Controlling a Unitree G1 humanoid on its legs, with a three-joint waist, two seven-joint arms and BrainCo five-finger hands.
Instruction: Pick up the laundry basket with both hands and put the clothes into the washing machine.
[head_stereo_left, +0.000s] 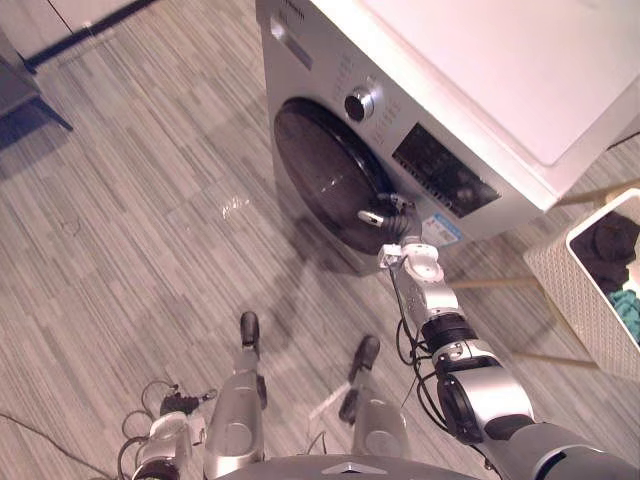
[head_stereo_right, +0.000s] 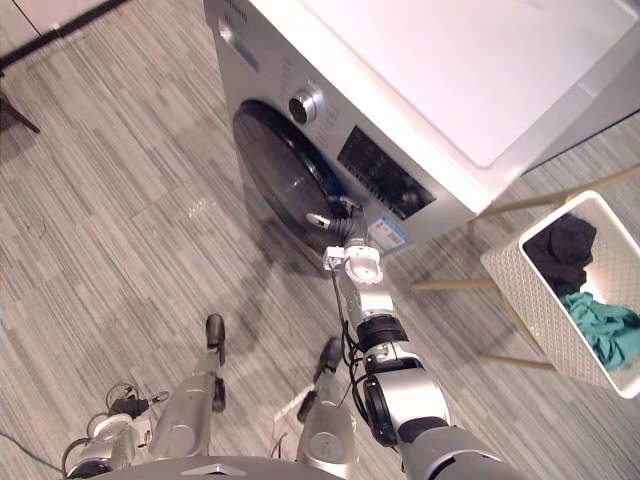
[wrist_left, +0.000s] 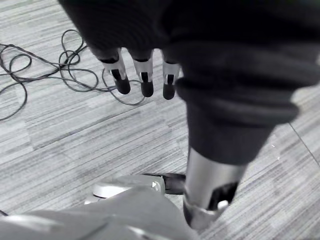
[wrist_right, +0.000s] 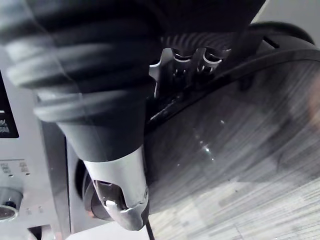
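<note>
Left wrist view: left hand (wrist_left: 142, 75) hangs low beside the robot over the grey plank floor (wrist_left: 60, 130), fingers (wrist_left: 120, 80) straight and relaxed, holding nothing.

Left eye view: right arm reaches forward and the right hand (head_stereo_left: 398, 208) is at the right-side rim of the round dark door (head_stereo_left: 325, 170) of the washing machine (head_stereo_left: 480, 80).

Right wrist view: the hand is pressed close against the door rim where it meets the machine front. Cannot tell whether it grips the rim or only rests there. Floor reflection visible in the door glass.

Silver control knob (head_stereo_left: 359, 103) sits above the door on the front panel.

Laundry basket (head_stereo_right: 525, 285), white and woven, stands to the robot's right, well apart from both hands, past the machine's corner. Light wooden bars show under and beside it. Inside it: a black garment (head_stereo_right: 565, 245) at the far end and a teal garment (head_stereo_right: 605, 335) nearer, touching.
</note>
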